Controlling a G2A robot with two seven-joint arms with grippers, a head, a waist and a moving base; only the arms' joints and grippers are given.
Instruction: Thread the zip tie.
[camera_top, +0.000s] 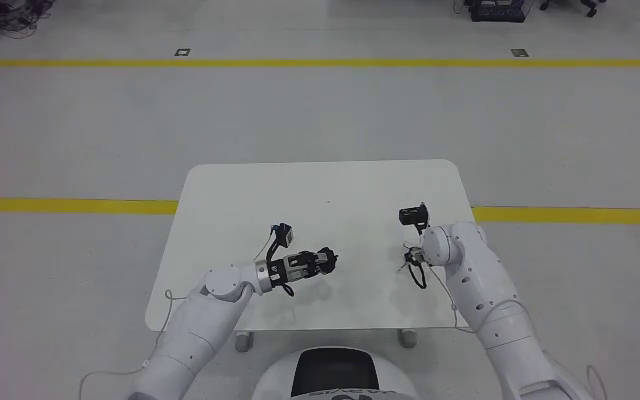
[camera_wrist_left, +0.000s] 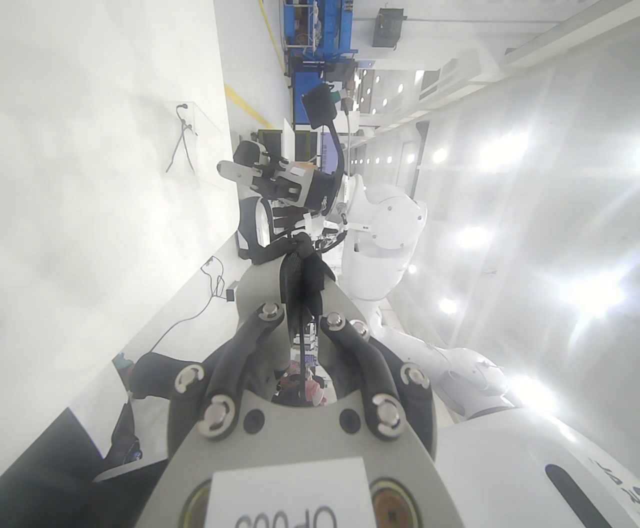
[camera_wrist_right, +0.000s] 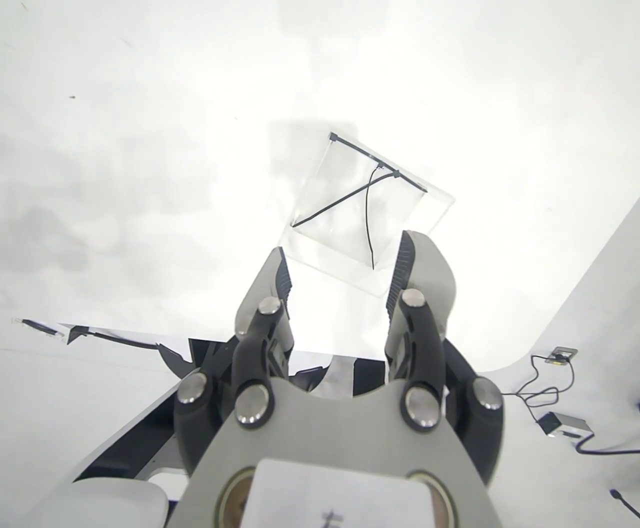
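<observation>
While your right gripper (camera_wrist_right: 345, 255) hangs over the white table (camera_top: 250, 220), its two fingers stand wide apart and there is nothing between them. Just ahead of its fingertips a clear tray (camera_wrist_right: 340, 240) lies flat on the table. The near edge of the tray sits in the gap between the two fingers, but it does not touch them. Inside the tray you have the black zip ties (camera_wrist_right: 360, 152). One lies straight along the far side of the tray. A second one crosses under it at an angle. A third, much thinner, runs from their crossing back toward the gripper.

Your left gripper (camera_wrist_left: 301, 260) is closed, with the dark pads pressed together. A thin black strip (camera_wrist_left: 303, 325) runs from between the pads back toward the wrist. It seems to be held there, but I cannot tell for sure if it is a zip tie. Beyond the tips of this gripper, and well apart from them, is the right gripper. The tray lies on the table, just ahead of that gripper's fingertips.
</observation>
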